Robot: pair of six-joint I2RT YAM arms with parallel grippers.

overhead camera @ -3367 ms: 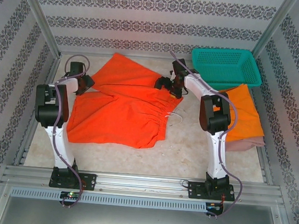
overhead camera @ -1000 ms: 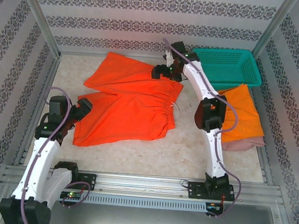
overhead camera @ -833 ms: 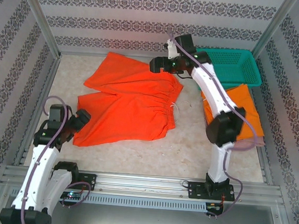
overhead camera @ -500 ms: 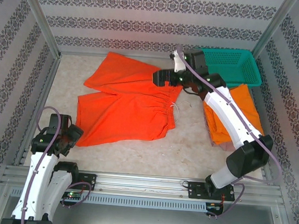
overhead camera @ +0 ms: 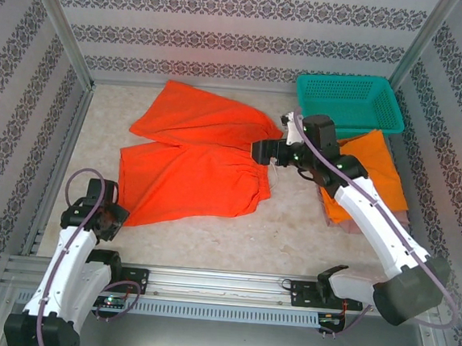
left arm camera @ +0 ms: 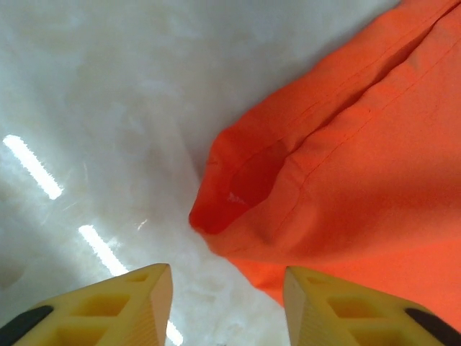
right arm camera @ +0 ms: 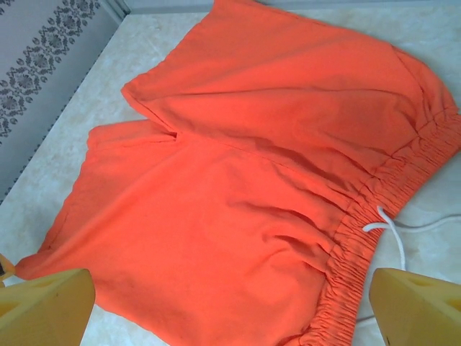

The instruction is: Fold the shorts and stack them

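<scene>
Red-orange shorts (overhead camera: 195,166): hem corner before spread left claw (left arm camera: 227,288); waistband under spread right claw (right arm camera: 230,303).

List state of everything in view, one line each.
Red-orange shorts: spread flat, unfolded.
Orange shorts: folded, beside basket.
Teal basket: upright, looks empty.
Left gripper: open, empty, at shorts' hem corner.
Right gripper: open wide, empty, over waistband.
</scene>
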